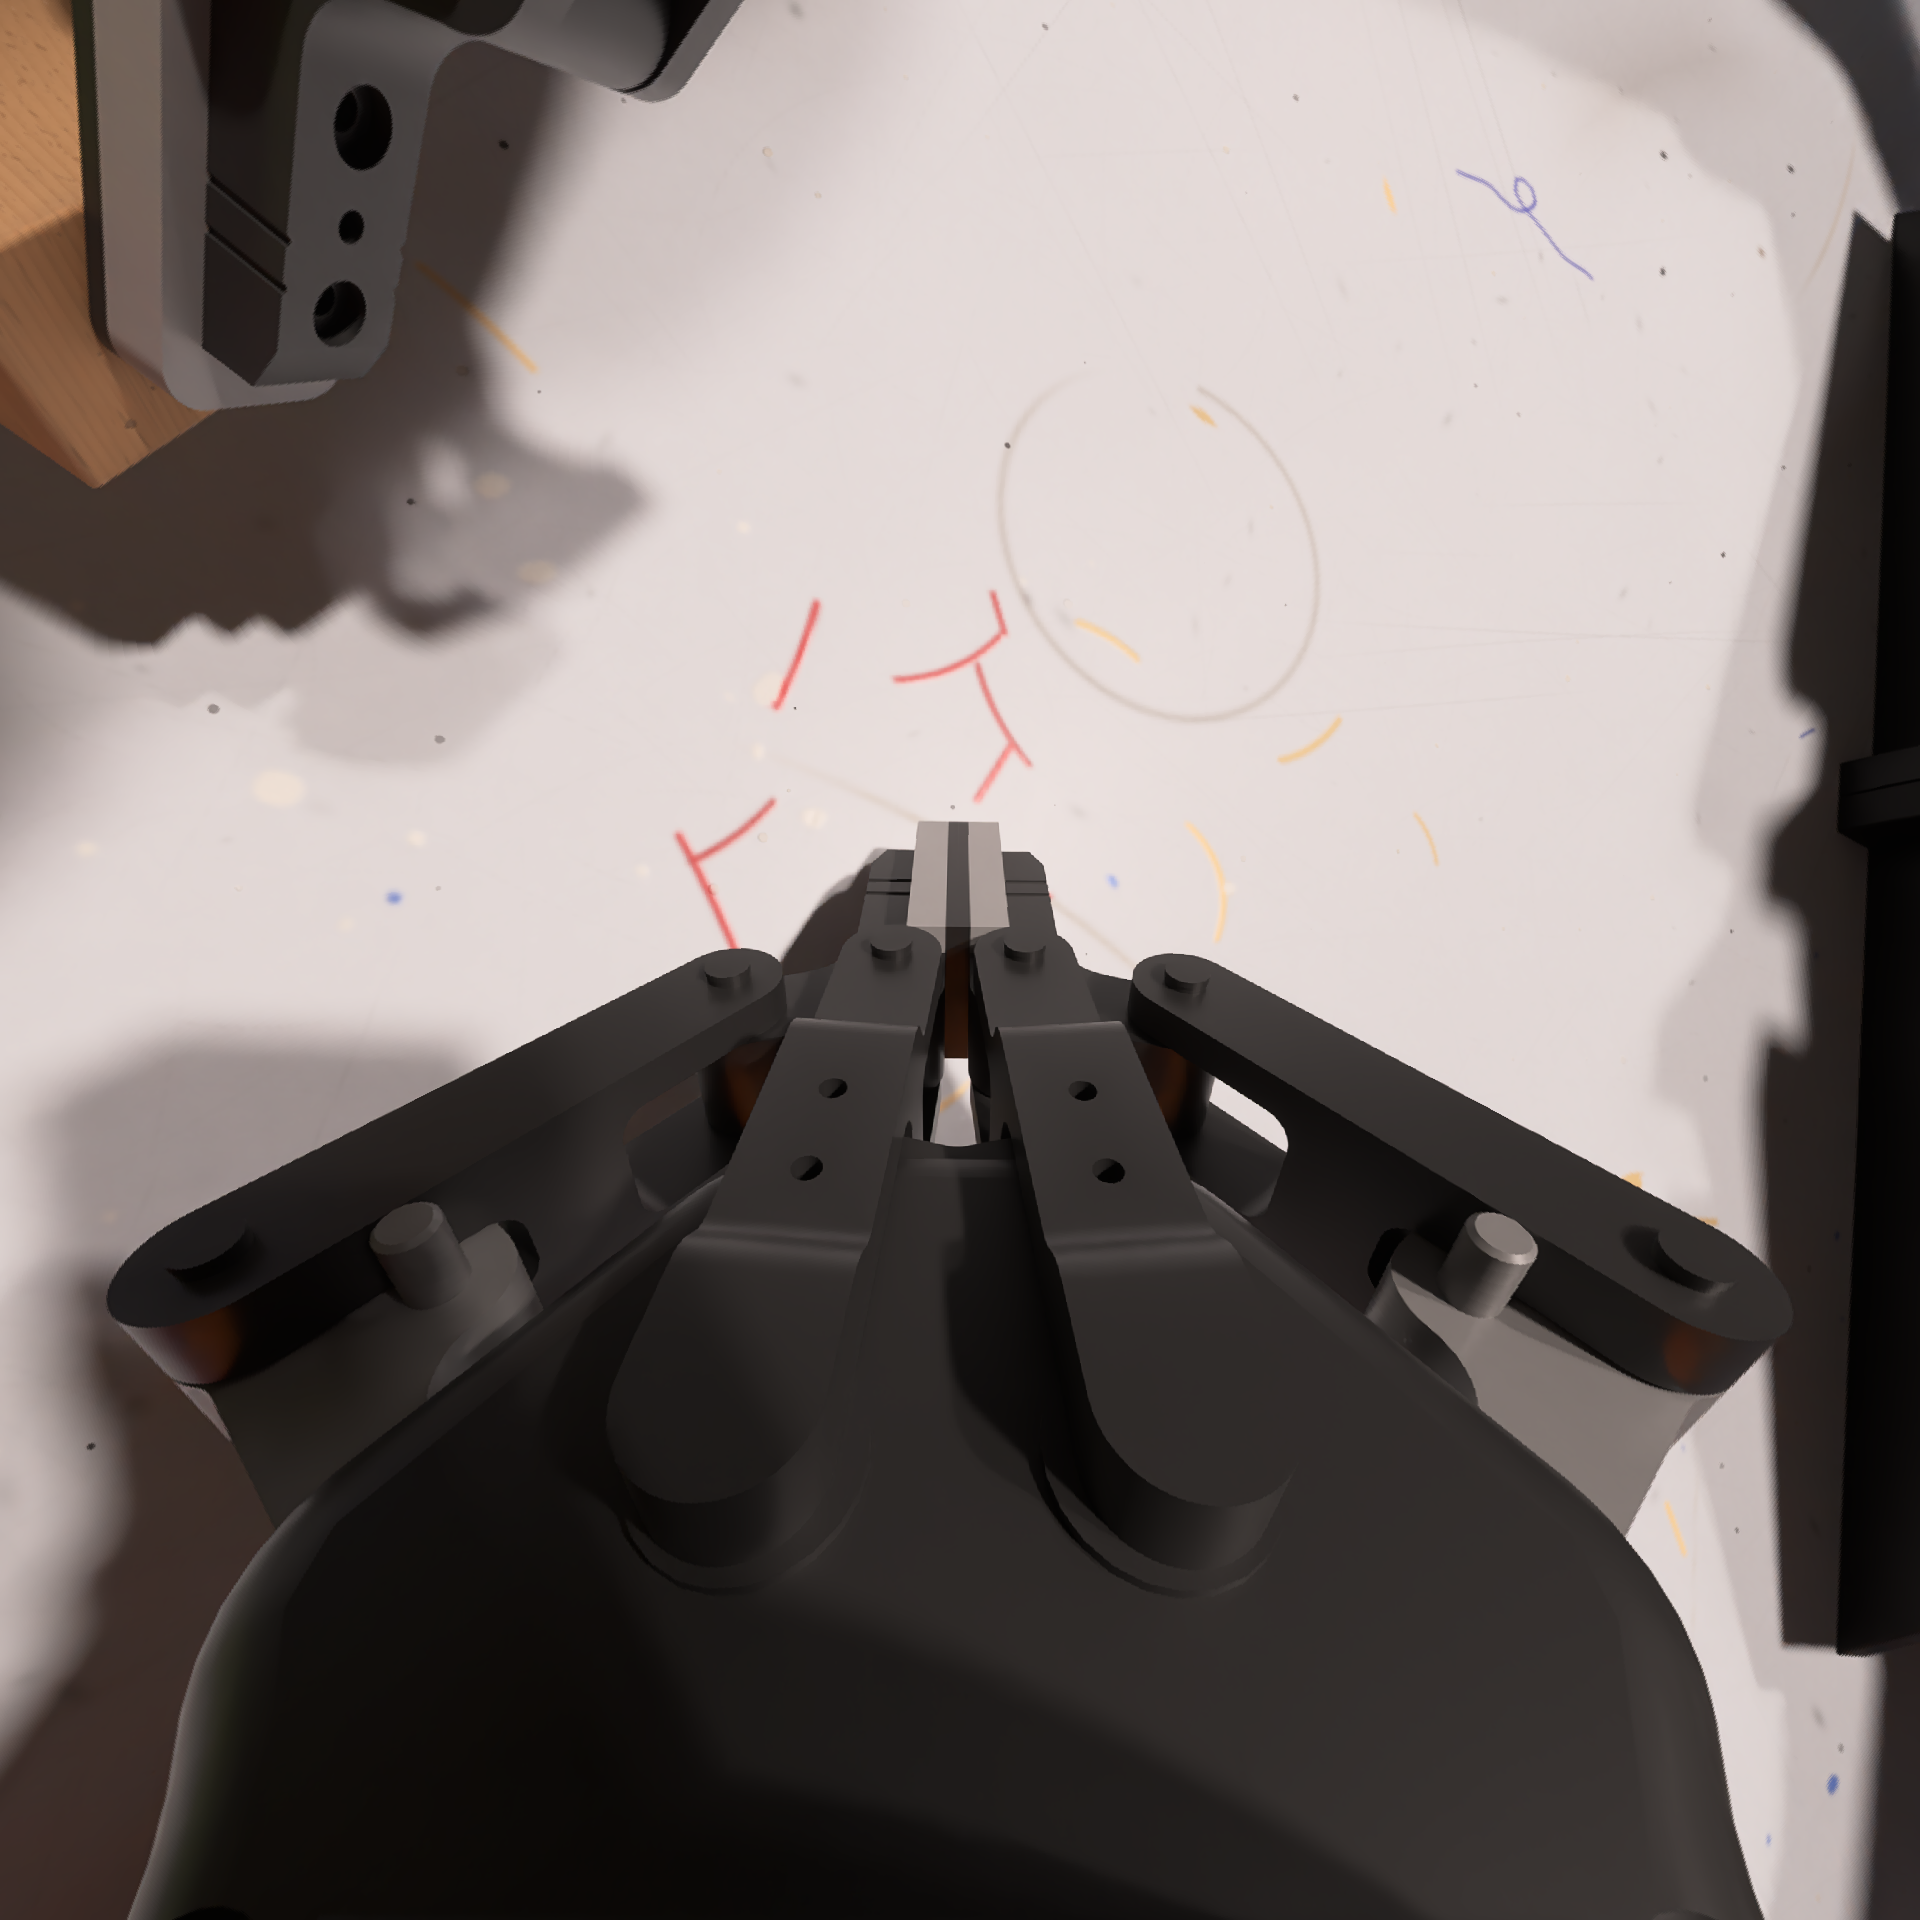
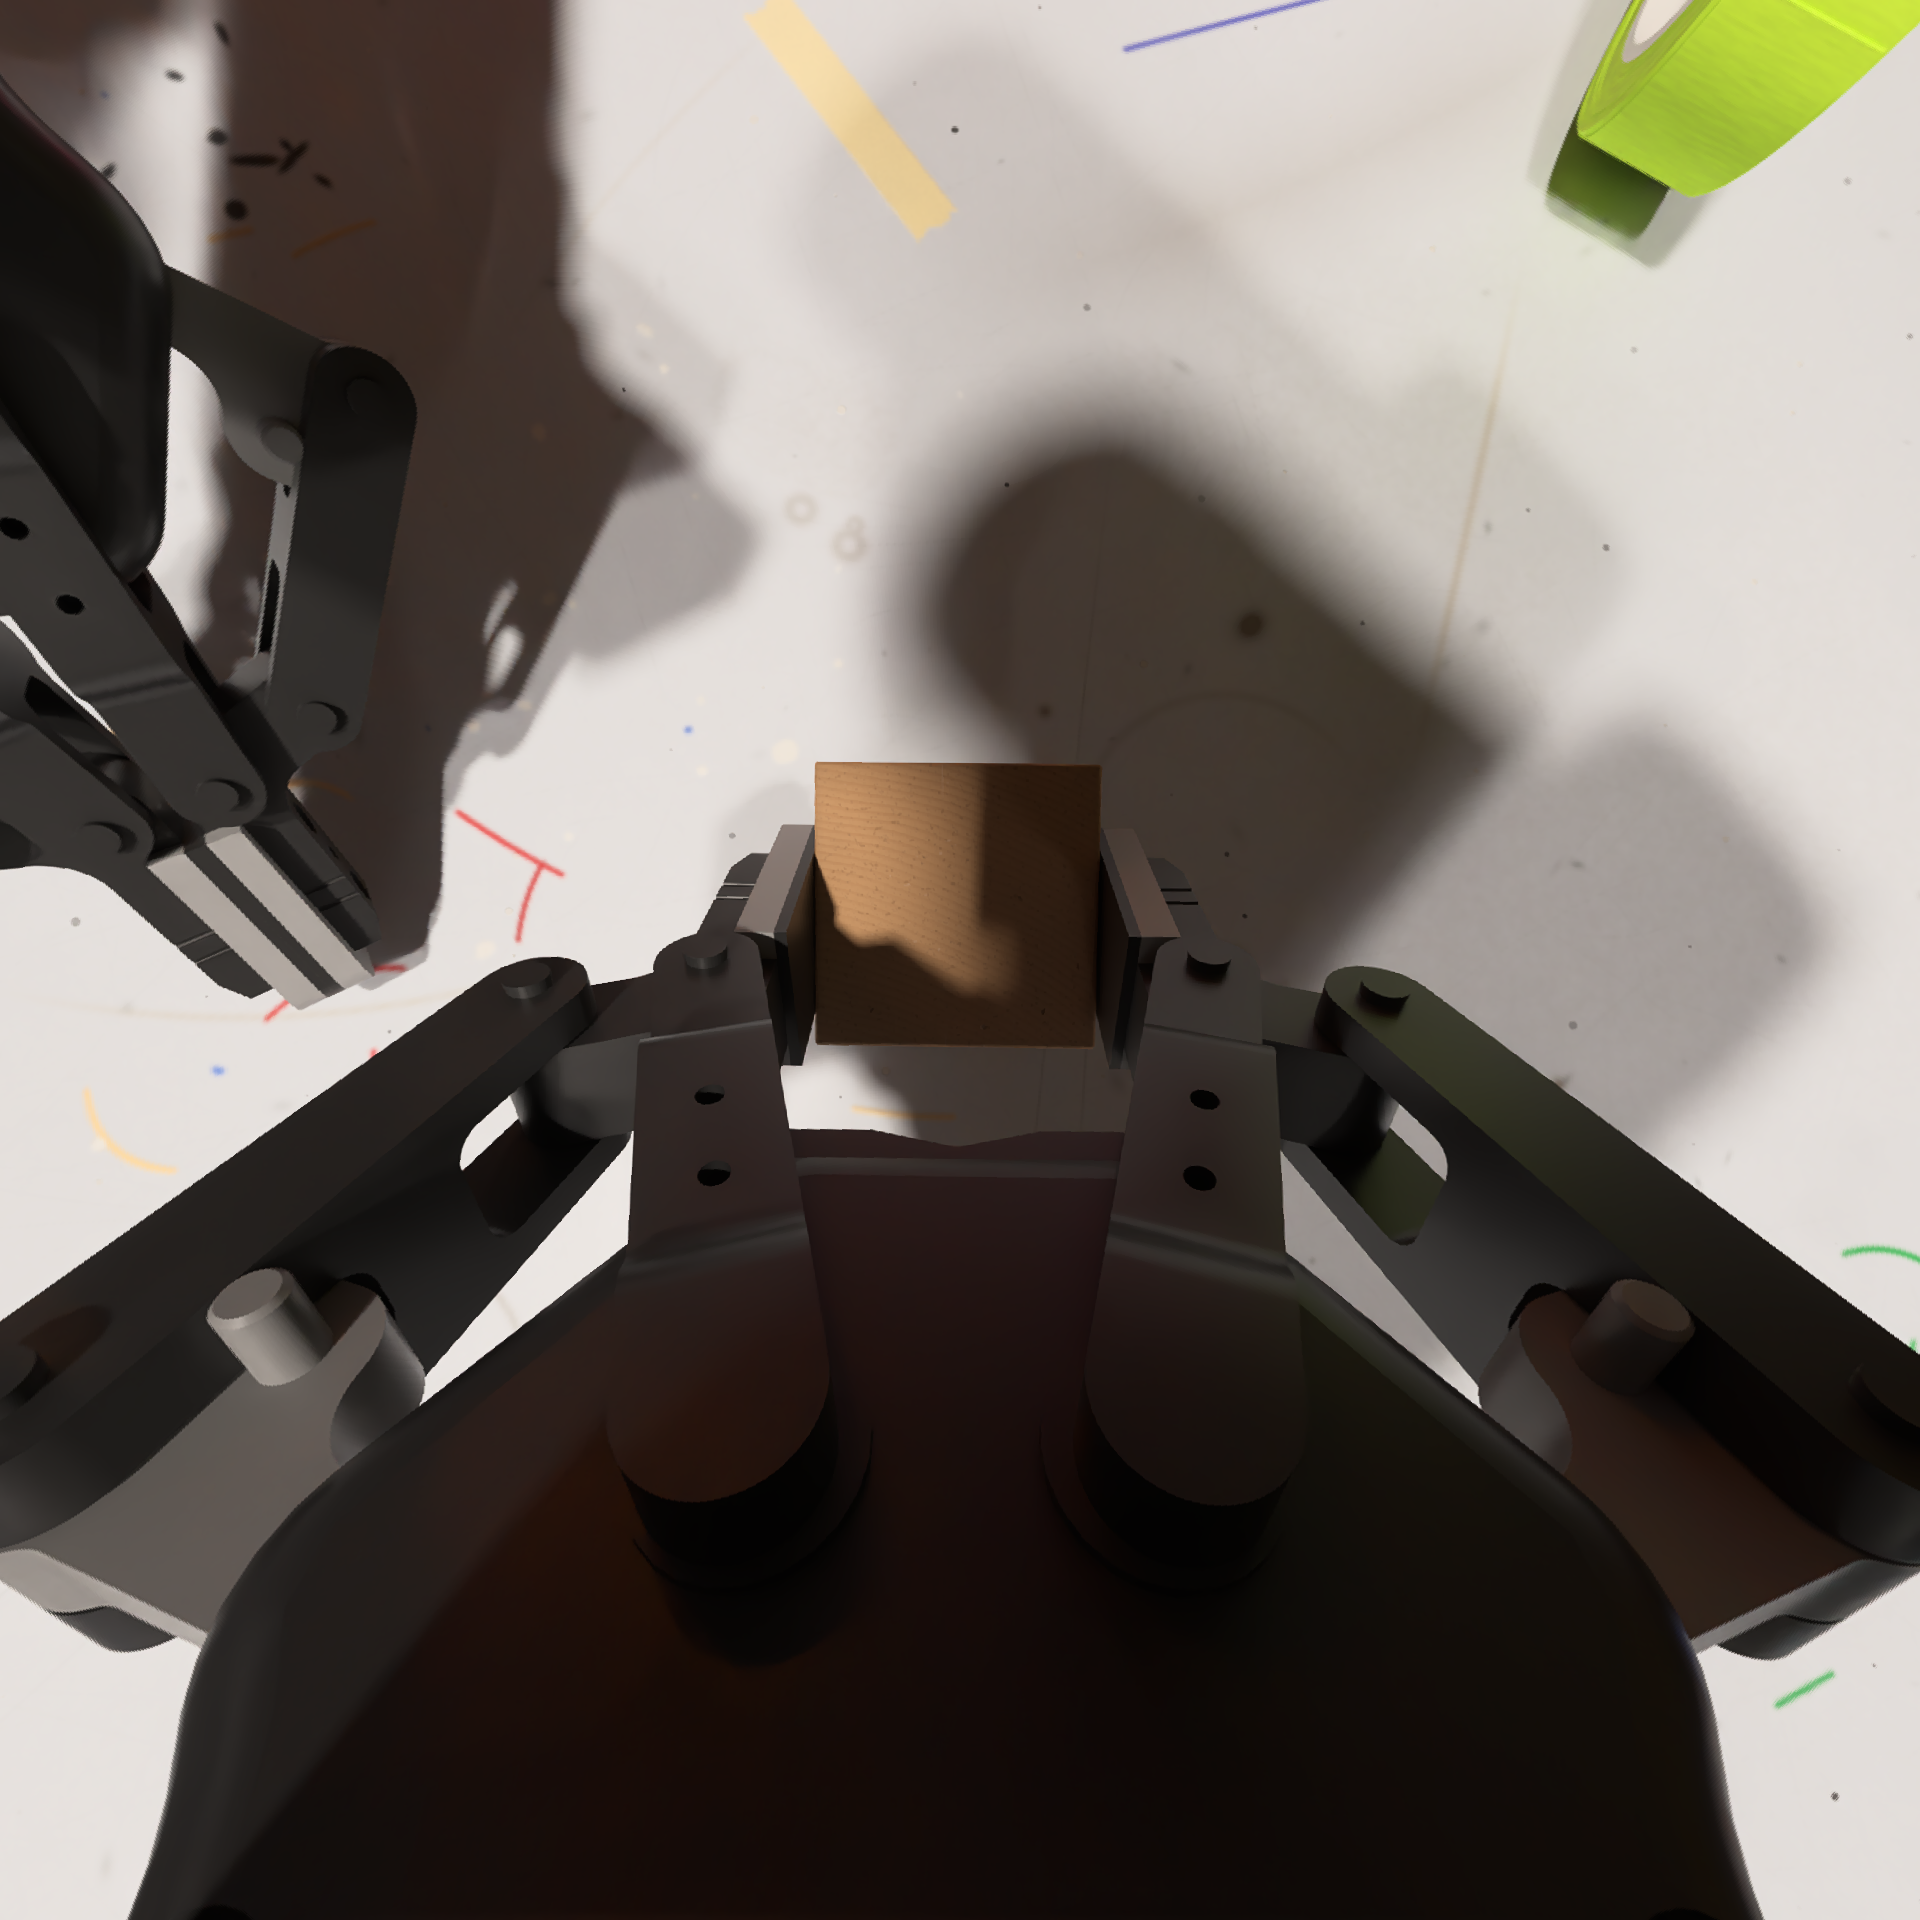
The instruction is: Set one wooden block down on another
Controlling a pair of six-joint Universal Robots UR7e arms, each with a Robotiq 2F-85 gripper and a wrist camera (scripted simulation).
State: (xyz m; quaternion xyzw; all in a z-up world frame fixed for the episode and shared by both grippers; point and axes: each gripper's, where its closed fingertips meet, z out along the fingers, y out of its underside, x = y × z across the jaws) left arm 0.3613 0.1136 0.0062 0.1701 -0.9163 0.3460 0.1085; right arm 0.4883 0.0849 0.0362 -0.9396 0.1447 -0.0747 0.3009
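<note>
Right end effector point(image 2: 956, 914) clamped on 1 wooden block point(image 2: 956, 904), held above the worktop point(image 2: 1351, 364). Left end effector point(image 1: 957, 878) pinched closed, empty. No 2nd block visible in either view, so direction to target unknown. Right wrist view alone shows a green tape roll point(image 2: 1714, 94); left wrist view catches only the block's corner point(image 1: 42, 312).

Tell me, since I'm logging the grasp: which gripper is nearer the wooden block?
Right. The right gripper clamps the wooden block between its fingers; the left gripper is shut, empty, off to the side.
</note>
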